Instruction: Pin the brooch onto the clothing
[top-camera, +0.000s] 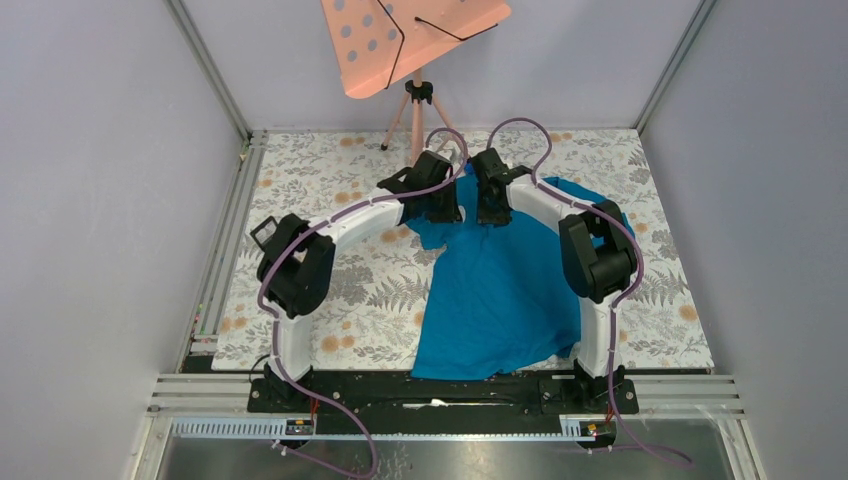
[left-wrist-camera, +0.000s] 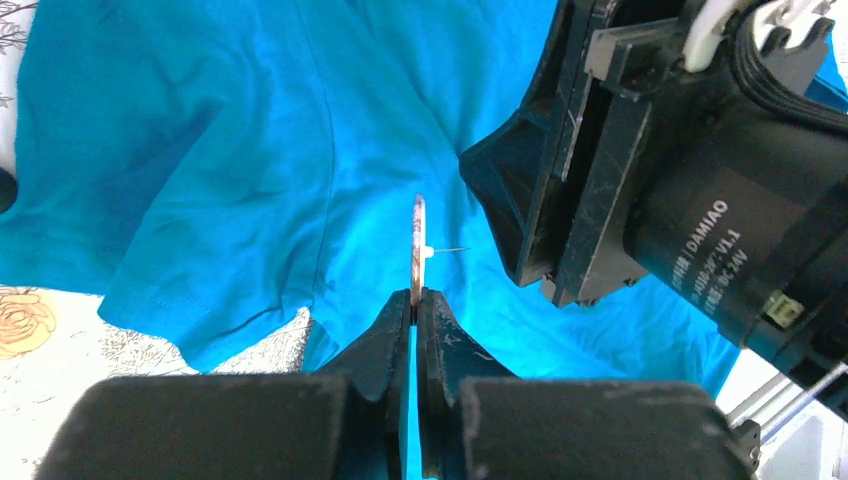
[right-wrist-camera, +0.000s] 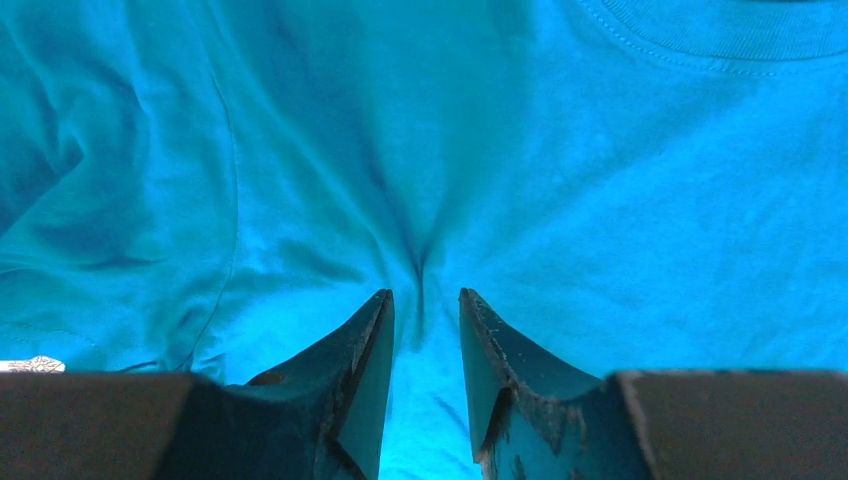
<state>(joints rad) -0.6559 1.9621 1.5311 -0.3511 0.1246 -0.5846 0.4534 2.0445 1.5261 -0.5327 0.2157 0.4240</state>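
At the far end of the teal T-shirt (top-camera: 500, 290), the left gripper (left-wrist-camera: 415, 303) is clamped on the brooch (left-wrist-camera: 417, 240), seen edge-on, pin (left-wrist-camera: 450, 250) sticking sideways — only its wrist camera shows this; the right gripper (right-wrist-camera: 425, 300) stands partly open over puckered fabric, empty.

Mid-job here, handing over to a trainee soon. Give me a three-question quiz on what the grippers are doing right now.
1. True or false: the left gripper is shut on the brooch.
2. The right gripper is: A) open, facing the T-shirt; B) shut on the brooch; C) shut on nothing.
3. Fill in: the brooch's pin sticks out toward the ____ arm.
Key: 1 true; 2 A; 3 right.
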